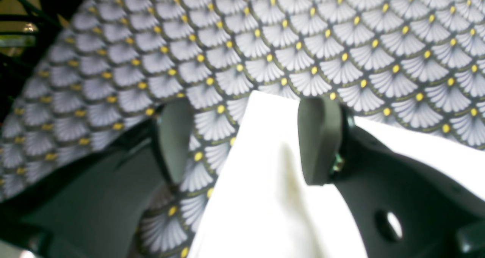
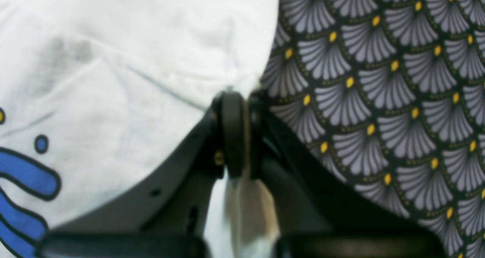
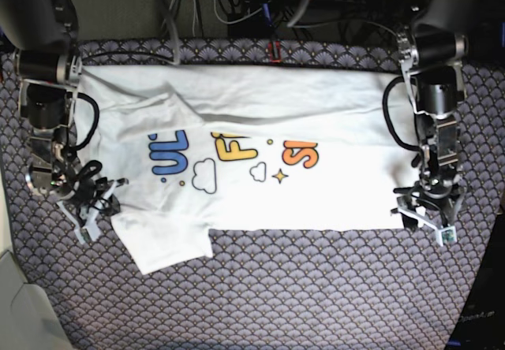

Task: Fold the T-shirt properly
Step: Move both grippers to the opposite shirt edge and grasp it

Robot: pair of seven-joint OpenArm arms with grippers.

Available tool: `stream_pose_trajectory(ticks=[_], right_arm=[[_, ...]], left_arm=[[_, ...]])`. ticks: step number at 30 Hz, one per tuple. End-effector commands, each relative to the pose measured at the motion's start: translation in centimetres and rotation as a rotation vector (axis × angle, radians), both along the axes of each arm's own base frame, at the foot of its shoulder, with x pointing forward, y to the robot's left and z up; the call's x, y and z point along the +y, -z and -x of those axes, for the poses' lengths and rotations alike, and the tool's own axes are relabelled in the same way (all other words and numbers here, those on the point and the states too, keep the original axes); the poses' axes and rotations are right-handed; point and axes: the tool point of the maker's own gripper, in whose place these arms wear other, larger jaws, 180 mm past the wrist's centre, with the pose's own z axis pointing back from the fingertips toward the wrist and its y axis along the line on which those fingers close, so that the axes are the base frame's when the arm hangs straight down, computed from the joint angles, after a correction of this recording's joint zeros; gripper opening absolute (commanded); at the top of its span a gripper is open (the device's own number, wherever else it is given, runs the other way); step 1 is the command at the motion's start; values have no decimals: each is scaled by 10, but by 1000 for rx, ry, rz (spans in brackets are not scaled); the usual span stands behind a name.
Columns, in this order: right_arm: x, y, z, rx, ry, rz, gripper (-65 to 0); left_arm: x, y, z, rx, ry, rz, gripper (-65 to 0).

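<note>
we are pinching one edge of the t-shirt, the far corner not yet gripped.

the shirt is lying print-up with its long axis running between our arms on the patterned tablecloth. our right gripper is pressed together on a fold of cloth, which only its wrist view is showing; our left gripper is spread, straddling the white corner.

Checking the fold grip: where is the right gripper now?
In the base view it is at the left, the right gripper shut on the T-shirt edge beside the sleeve.
</note>
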Motion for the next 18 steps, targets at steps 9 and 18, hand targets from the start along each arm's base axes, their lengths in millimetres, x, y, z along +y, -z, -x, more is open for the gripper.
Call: stream_pose_trajectory(ticks=[9,18], right_arm=[[-8,-22,-16,-65,12,0,-650],[-8,-22,-16,-64,12,1,-650]], left_arm=[[8,2,-19,-64,-25,4,-224],[4,25,-9,-27,-32,23,-292]])
